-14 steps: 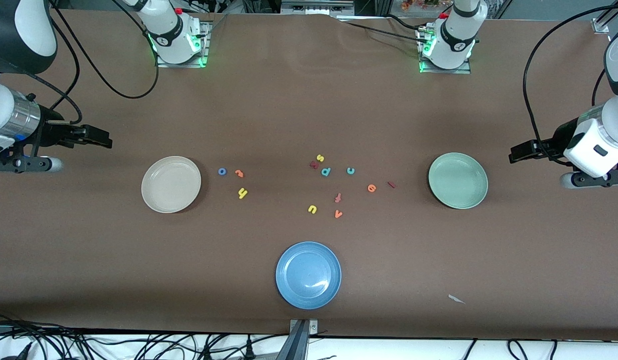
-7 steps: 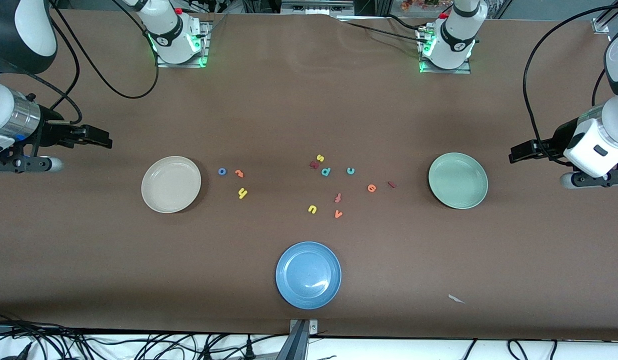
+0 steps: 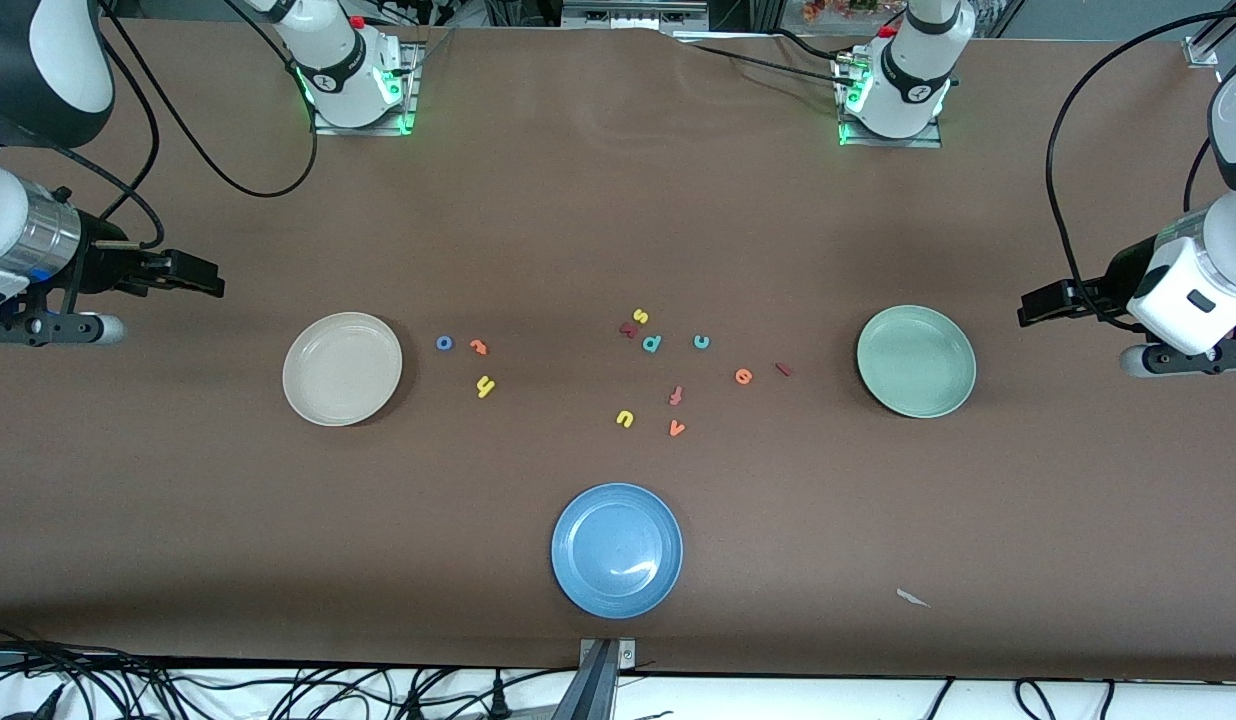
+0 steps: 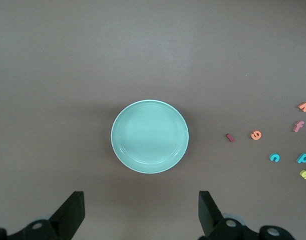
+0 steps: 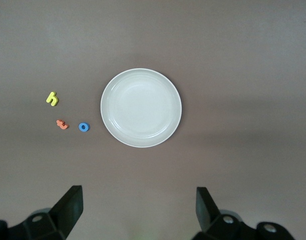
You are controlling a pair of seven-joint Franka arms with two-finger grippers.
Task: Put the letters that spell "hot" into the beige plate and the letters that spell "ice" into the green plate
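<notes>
The beige plate (image 3: 342,368) (image 5: 141,107) lies empty toward the right arm's end. Beside it on the table lie the blue o (image 3: 444,343) (image 5: 83,127), orange t (image 3: 478,347) (image 5: 62,124) and yellow h (image 3: 485,386) (image 5: 52,98). The green plate (image 3: 916,361) (image 4: 149,136) is also empty, toward the left arm's end. Near it lie the dark red i (image 3: 782,369) (image 4: 230,137), orange e (image 3: 743,376) (image 4: 256,135) and teal c (image 3: 701,342) (image 4: 275,157). My right gripper (image 3: 213,280) (image 5: 140,210) hangs open over bare table outside the beige plate. My left gripper (image 3: 1026,305) (image 4: 141,215) hangs open outside the green plate.
A blue plate (image 3: 617,550) sits nearest the front camera. Mid-table lie other letters: teal p (image 3: 652,343), yellow s (image 3: 639,316), a dark red letter (image 3: 629,329), dark red f (image 3: 676,395), yellow u (image 3: 624,418), orange v (image 3: 676,428). A paper scrap (image 3: 912,598) lies near the front edge.
</notes>
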